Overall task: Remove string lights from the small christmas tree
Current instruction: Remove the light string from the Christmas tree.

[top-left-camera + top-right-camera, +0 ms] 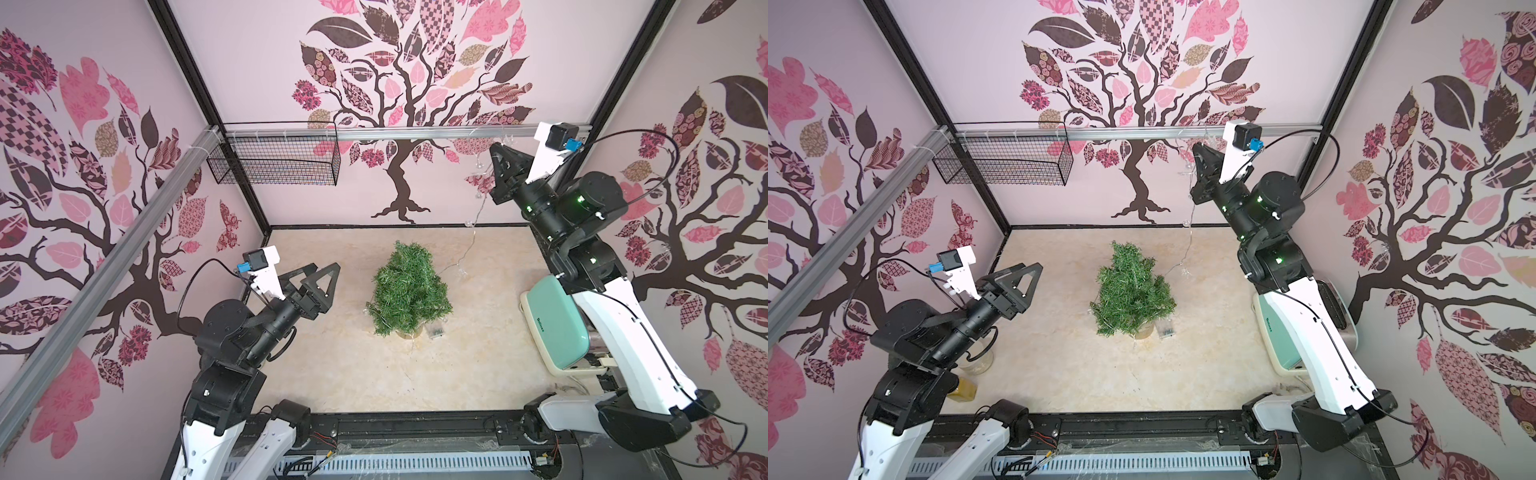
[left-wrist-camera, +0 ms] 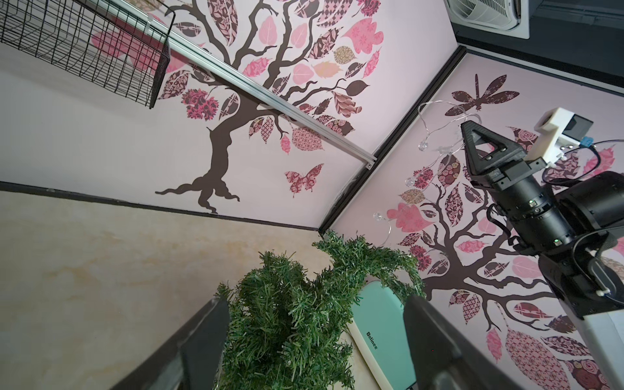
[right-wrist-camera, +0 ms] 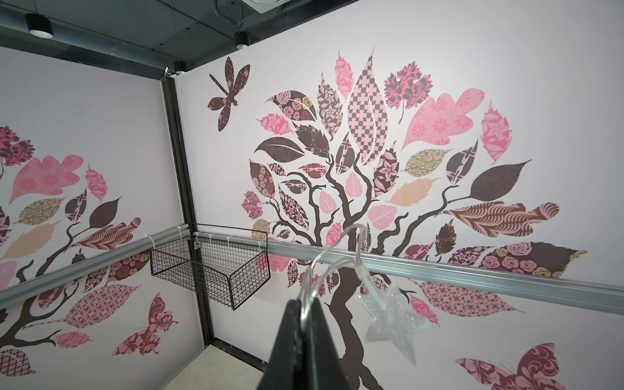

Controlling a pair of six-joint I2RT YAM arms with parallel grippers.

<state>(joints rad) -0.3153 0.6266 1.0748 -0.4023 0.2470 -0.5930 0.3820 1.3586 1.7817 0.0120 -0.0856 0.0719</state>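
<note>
The small christmas tree [image 1: 409, 286] [image 1: 1131, 291] stands mid-table on its log base, green and bristly. The string lights [image 1: 473, 237] [image 1: 1188, 241] rise as a thin silvery strand from the table right of the tree to my right gripper [image 1: 496, 147] [image 1: 1200, 147] [image 2: 472, 126], held high near the back wall. That right gripper [image 3: 304, 304] is shut on the wire, and a silver star [image 3: 393, 317] dangles beside it. The clear battery box [image 1: 435, 331] [image 1: 1165, 329] lies by the tree's base. My left gripper [image 1: 322, 276] [image 1: 1023, 276] [image 2: 315, 314] hangs open left of the tree [image 2: 287, 320], not touching it.
A black wire basket [image 1: 274, 160] hangs on the aluminium rail [image 1: 415, 134] at the back left. A mint-green appliance [image 1: 557, 324] sits at the table's right edge under the right arm. A glass jar [image 1: 978, 361] and an amber bottle [image 1: 963, 388] stand under the left arm.
</note>
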